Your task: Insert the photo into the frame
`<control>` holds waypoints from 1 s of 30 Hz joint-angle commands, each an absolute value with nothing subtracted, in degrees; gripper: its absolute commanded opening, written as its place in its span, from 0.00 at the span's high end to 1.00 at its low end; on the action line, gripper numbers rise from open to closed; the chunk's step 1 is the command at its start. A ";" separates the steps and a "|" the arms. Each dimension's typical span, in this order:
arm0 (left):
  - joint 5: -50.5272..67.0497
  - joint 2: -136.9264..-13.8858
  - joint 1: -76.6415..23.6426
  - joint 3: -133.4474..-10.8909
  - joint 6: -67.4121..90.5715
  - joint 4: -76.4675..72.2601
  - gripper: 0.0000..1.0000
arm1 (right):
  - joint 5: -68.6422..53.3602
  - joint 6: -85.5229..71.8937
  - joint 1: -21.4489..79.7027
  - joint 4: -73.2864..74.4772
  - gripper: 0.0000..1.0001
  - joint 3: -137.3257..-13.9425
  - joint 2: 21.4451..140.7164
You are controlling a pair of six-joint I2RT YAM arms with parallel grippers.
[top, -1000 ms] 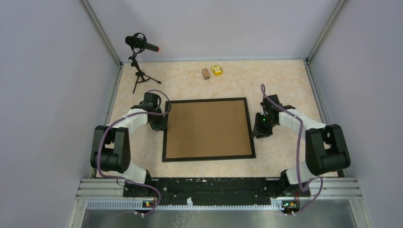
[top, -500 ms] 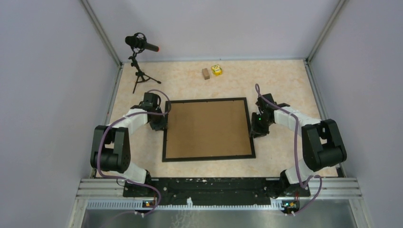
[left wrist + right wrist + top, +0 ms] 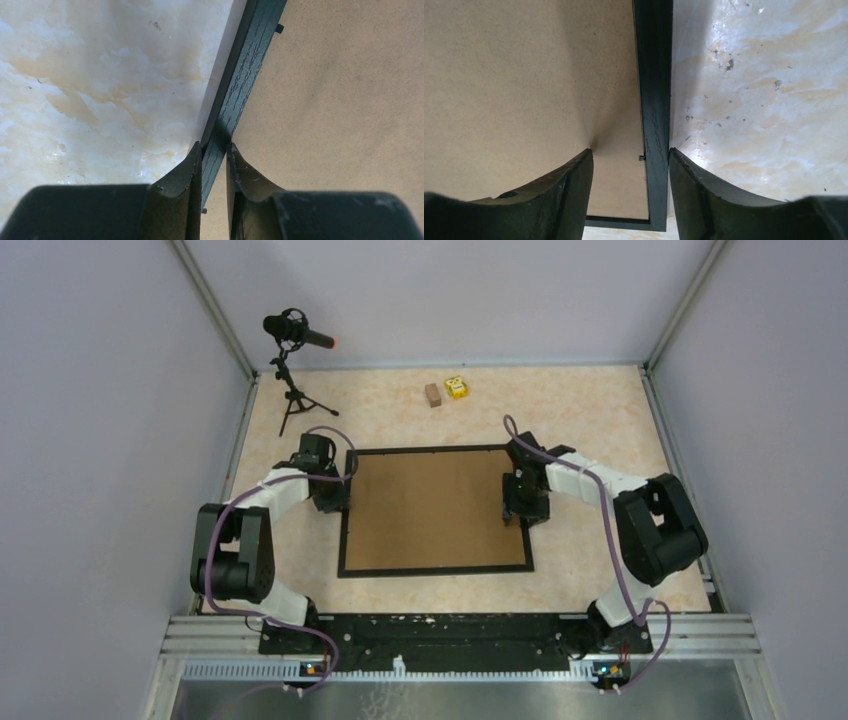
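Black frame (image 3: 436,570) is lying back-up between the two arms, its long side seemingly running left to right, with a brown backing board (image 3: 435,508) sitting inside it. Left gripper (image 3: 214,150) is pinching the frame's left rail. Right gripper (image 3: 629,151) is straddling the frame's right rail, jaws spread, one finger over the board. No photo is showing; it is possibly lying under the board.

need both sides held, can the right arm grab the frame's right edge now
Probably yes: the right gripper is open astride that edge of the frame, one finger over the cardboard, the other over the table.
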State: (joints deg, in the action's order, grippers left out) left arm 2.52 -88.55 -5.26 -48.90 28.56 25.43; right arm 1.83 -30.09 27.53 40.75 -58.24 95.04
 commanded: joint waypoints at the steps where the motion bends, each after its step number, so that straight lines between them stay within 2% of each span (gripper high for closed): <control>1: -2.13 -91.50 -5.10 -46.30 28.39 26.10 0.89 | -6.95 -26.94 22.91 35.63 0.41 -62.54 91.50; 5: -2.23 -91.56 -5.01 -46.46 28.21 26.27 0.90 | -10.21 -21.99 16.43 36.36 0.43 -68.37 94.40; 9: -2.08 -91.47 -4.93 -46.37 28.06 26.16 0.90 | -14.83 -19.54 12.43 34.05 0.59 -72.00 99.94; 15: -1.30 -91.88 -4.92 -46.44 27.95 26.00 0.90 | -16.85 -17.84 11.10 32.06 0.75 -75.36 106.20; 21: -0.57 -92.79 -4.83 -46.87 27.82 26.01 0.92 | -16.25 -17.83 10.75 31.51 0.83 -76.13 109.34; 30: -0.28 -93.09 -4.75 -47.11 27.77 25.99 0.94 | -15.72 -17.03 9.12 30.90 0.86 -75.34 111.36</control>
